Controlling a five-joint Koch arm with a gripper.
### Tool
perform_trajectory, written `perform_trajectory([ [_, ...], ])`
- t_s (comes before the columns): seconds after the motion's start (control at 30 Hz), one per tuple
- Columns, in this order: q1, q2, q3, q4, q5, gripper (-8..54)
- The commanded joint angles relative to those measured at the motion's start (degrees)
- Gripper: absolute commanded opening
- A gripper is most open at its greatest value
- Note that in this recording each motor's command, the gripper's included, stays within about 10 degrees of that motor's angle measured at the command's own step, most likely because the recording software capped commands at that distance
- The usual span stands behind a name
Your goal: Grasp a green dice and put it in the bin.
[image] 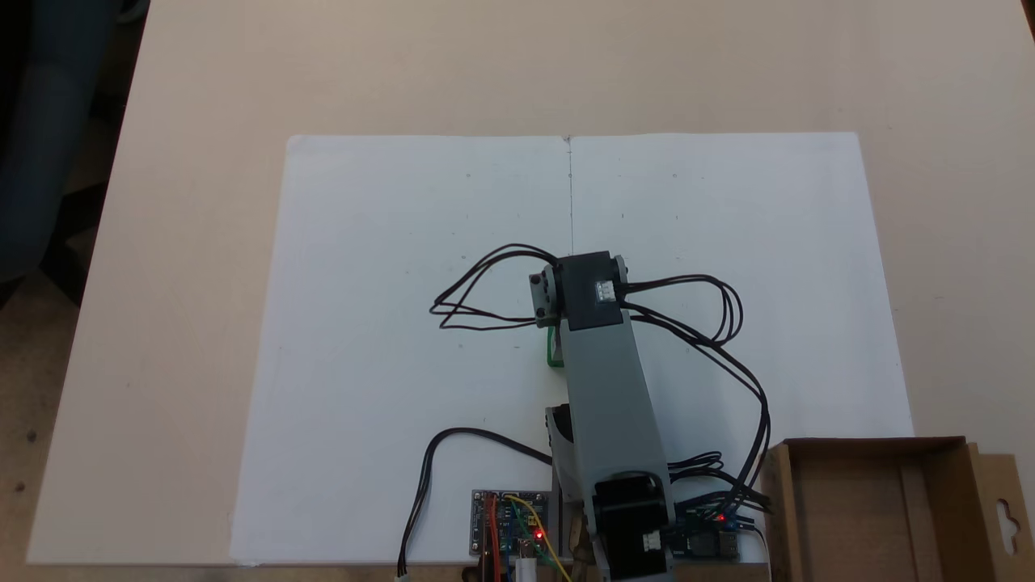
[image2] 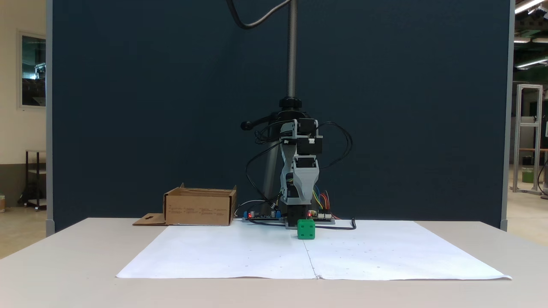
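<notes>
While I watch both feeds remotely, I log items as follows.

Item 1: green dice (image2: pixel 306 229). Sits on white paper sheet (image2: pixel 239 252), near sheet's centre seam, directly in front of arm in the front fixed view. In the top-down fixed view I get just a green sliver (image: pixel 555 346) poking out at left edge of the arm's grey link; rest is covered by arm.

Item 2: bin (image: pixel 869 453). Brown cardboard box, open top, at bottom-right corner of top-down view, off the paper's edge; side flap w/ hang-hole cutout lies out flat. In the front view it's left of the arm base (image2: pixel 199 207), well apart from dice.

Item 3: arm (image: pixel 610 388). Folded over fwd, elbow high, black servo at top, black cables looping both sides. Grey lower section points down twd the dice.

Item 4: end effector. Jaws are not closed on the dice; I can't tell from either feed if they are apart or together.

Item 5: controller boards (image: pixel 509 524) w/ red LEDs lit, beside arm base.

Item 6: bench (image: pixel 202 97), beige top, carries the lot.
</notes>
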Motion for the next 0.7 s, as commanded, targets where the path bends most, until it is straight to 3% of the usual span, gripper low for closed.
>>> perform_trajectory([
  [0.0, -0.62, -0.26, -0.18, 3.43, 3.43, 43.3],
  [0.67, -1.05, -5.98, 4.04, 3.52, 11.43, 43.3],
])
